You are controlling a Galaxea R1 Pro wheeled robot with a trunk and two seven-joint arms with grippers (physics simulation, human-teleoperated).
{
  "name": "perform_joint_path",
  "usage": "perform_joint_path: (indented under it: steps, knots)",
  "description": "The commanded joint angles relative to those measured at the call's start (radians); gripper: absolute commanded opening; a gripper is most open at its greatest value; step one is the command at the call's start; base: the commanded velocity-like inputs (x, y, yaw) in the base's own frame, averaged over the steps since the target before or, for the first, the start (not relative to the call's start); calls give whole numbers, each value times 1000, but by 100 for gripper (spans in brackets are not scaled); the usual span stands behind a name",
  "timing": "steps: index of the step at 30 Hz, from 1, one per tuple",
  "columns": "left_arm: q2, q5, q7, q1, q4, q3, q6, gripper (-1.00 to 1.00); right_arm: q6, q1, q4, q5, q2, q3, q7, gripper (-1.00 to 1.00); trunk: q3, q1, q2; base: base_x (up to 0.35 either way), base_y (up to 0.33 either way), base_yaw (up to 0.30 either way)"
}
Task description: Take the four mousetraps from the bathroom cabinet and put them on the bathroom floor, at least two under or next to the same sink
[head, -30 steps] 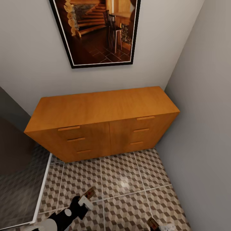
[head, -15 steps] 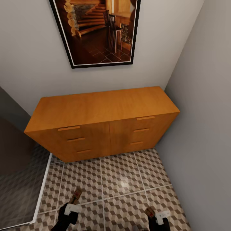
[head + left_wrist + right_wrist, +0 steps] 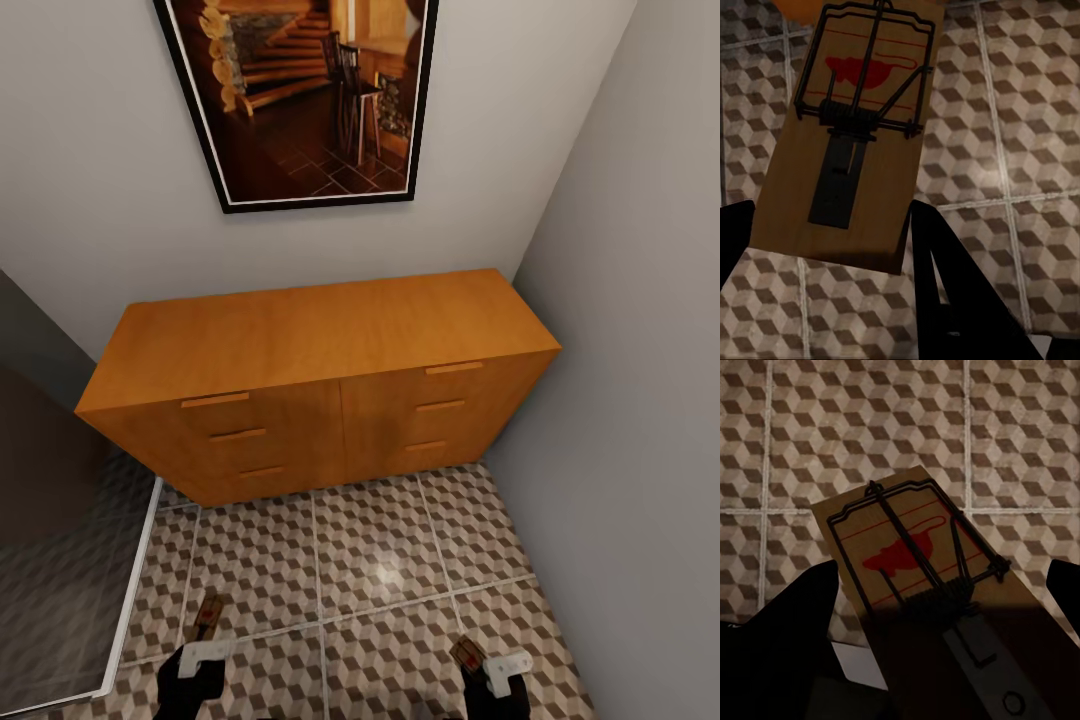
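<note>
L gripper (image 3: 825,232) clamps a mousetrap (image 3: 851,142), R gripper (image 3: 945,607) another (image 3: 919,562); I risk slips: both held by ends.

— tiled in brown, beige and white cubes, the bathroom floor (image 3: 380,560), with pale grout lines.
— and directly on it?
— the cabinet (image 3: 320,385), orange-brown, set against the back wall, drawers shut.
— anything else down there?
— bordered at the left by a white edge strip (image 3: 130,590).
</note>
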Motion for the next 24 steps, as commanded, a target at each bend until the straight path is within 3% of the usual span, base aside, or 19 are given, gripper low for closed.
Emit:
perform_joint_path:
  steps: [1, 24]
  knots:
    - [0, -1, 8, 0, 1, -7, 1, -100, -4, -1, 0, -10, 0, 6, 1, -100, -1, 0, -1, 0, 0, 0]
    - [-2, -1, 7, 2, 0, -7, 42, -100, -5, -1, 4, -12, -2, 1, -10, -100, -1, 0, -1, 0, 0, 0]
